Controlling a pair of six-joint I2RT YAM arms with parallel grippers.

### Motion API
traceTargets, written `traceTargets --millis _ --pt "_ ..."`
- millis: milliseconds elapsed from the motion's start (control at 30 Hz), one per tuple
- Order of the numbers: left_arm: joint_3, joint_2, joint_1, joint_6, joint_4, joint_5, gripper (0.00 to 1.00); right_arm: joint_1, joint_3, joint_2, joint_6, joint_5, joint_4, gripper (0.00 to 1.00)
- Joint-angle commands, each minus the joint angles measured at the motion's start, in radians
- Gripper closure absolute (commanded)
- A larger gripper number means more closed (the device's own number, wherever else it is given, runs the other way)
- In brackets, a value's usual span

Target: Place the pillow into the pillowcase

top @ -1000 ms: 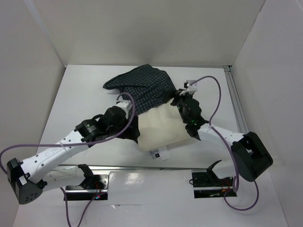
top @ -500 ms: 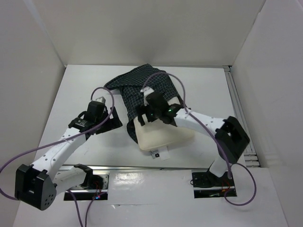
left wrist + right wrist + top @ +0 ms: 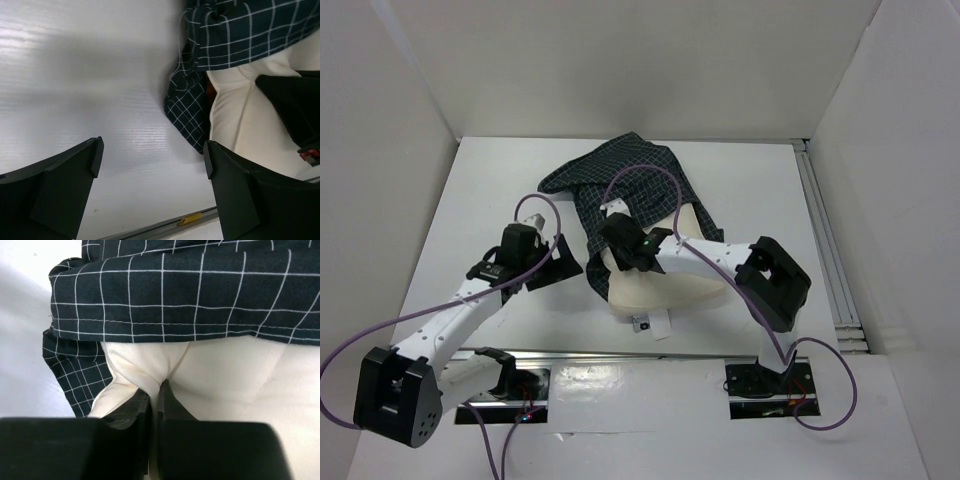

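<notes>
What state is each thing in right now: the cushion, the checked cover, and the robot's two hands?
pillow: partly inside the pillowcase, near end sticking out.
pillowcase: crumpled, mouth drawn over the pillow's far end.
left hand: open, empty, over the table beside the pillowcase.
right hand: shut, pinching a fold of the pillow.

Bright diffuse light, soft shadows, blurry foregrounds
</notes>
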Motion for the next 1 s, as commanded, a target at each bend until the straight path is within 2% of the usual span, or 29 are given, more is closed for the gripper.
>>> traceTargets --millis 0,100,167,267,333,400,533,567,600,633,667,767,833,867,900,967 --pt "-0.014 -0.025 0.007 0.060 0.129 0.083 0.00 -0.006 -0.042 0.047 0.071 -0.016 -0.044 1.00" --pt "-0.023 0.022 -0.013 0.125 0.239 0.142 0.00 -0.006 -0.079 -0.048 0.004 -0.057 0.025 1.00" --pt "-0.034 0.068 -0.039 0.138 0.287 0.151 0.00 -0.017 -0.099 -0.135 -0.039 -0.160 0.089 1.00" --pt "-0.001 0.154 -0.076 0.166 0.329 0.121 0.00 -0.043 -0.111 -0.218 -0.070 -0.232 0.127 1.00" --pt "0.030 0.205 -0.091 0.175 0.329 0.087 0.00 -0.063 -0.102 -0.238 -0.070 -0.268 0.128 1.00" --pt "0.049 0.275 -0.105 0.175 0.329 0.076 0.05 -0.063 -0.093 -0.239 -0.079 -0.268 0.128 1.00" --pt "0.058 0.321 -0.133 0.152 0.381 0.085 0.07 -0.072 -0.068 -0.239 -0.067 -0.257 0.128 1.00" --pt "0.058 0.331 -0.143 0.152 0.422 0.100 0.13 -0.072 -0.068 -0.239 -0.067 -0.269 0.153 1.00" --pt "0.058 0.344 -0.144 0.152 0.422 0.100 0.24 -0.072 -0.068 -0.239 -0.067 -0.269 0.166 1.00" --pt "0.082 0.360 -0.157 0.141 0.435 0.100 0.44 -0.072 -0.079 -0.239 -0.055 -0.269 0.181 1.00" --pt "0.095 0.396 -0.157 0.141 0.447 0.100 0.99 -0.072 -0.096 -0.239 -0.045 -0.269 0.200 1.00" --pt "0.145 0.424 -0.182 0.136 0.390 0.181 1.00 -0.072 -0.162 -0.239 -0.036 -0.211 0.337 1.00" --pt "0.129 0.363 -0.214 0.112 0.378 0.221 1.00 -0.081 -0.229 -0.229 -0.036 -0.156 0.581 1.00" --pt "0.115 0.325 -0.226 0.101 0.361 0.231 1.00 -0.081 -0.313 -0.214 -0.015 -0.128 0.686 1.00" --pt "0.104 0.238 -0.257 0.101 0.344 0.231 1.00 -0.081 -0.361 -0.200 0.005 -0.061 0.917 1.00" --pt "0.083 0.148 -0.289 0.080 0.270 0.231 1.00 -0.081 -0.520 -0.177 0.047 -0.012 1.200 1.00"
